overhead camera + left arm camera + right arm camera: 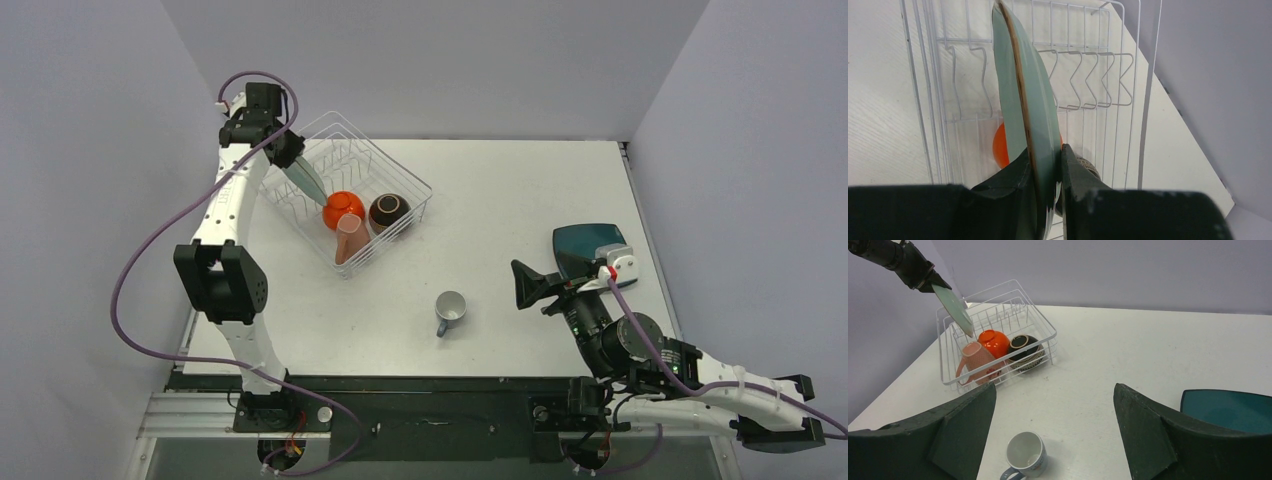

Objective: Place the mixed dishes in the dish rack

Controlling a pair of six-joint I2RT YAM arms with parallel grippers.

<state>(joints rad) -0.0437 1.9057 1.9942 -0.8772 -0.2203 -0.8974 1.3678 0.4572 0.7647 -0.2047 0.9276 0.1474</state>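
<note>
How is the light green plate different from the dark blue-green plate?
The pale-teal plate is round; the dark-teal plate is a rounded square. The pale-teal plate stands on edge, pinched by the left tool over the dish rack; the dark-teal plate lies flat on the table with nothing holding it. The pale-teal plate is much lighter in colour. Both are teal plates not yet set in the rack.

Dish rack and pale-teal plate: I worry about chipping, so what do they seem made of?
The dish rack: thin metal wire, apparently white-coated, bent into dividers. The pale-teal plate: probably glazed ceramic, given its soft sheen and brown rim edge; melamine is possible.
</note>
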